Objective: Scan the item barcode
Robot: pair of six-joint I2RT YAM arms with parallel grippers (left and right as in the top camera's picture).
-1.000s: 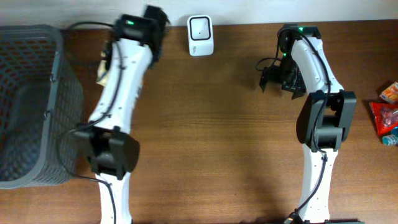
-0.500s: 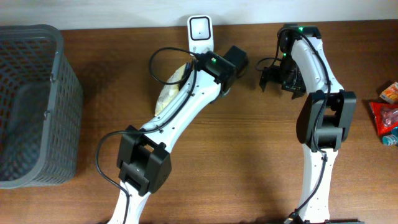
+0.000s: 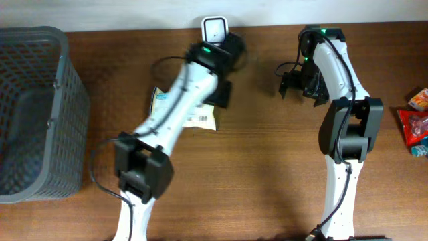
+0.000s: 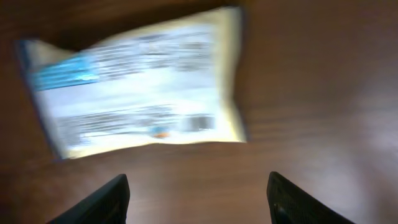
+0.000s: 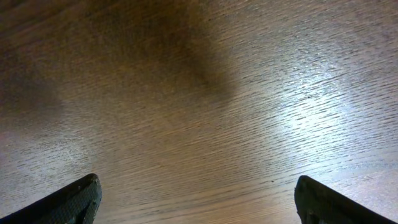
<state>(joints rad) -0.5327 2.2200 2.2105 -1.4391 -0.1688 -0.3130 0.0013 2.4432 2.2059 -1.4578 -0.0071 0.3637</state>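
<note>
Surroundings: a white scanner stands at the far edge of the table, just beyond the left arm's wrist. A grey mesh basket sits well out to the left of the left gripper. Red snack packs lie well to the right of the right gripper.

Seen from overhead, the left arm crosses the packet and hides its middle.

Both grippers have their fingers spread wide with nothing between them.

The packet lies flat on the table just ahead of the left fingertips, clear of them. It is cream with a blue band, dense print and a small dark block near one corner, too blurred to read.
</note>
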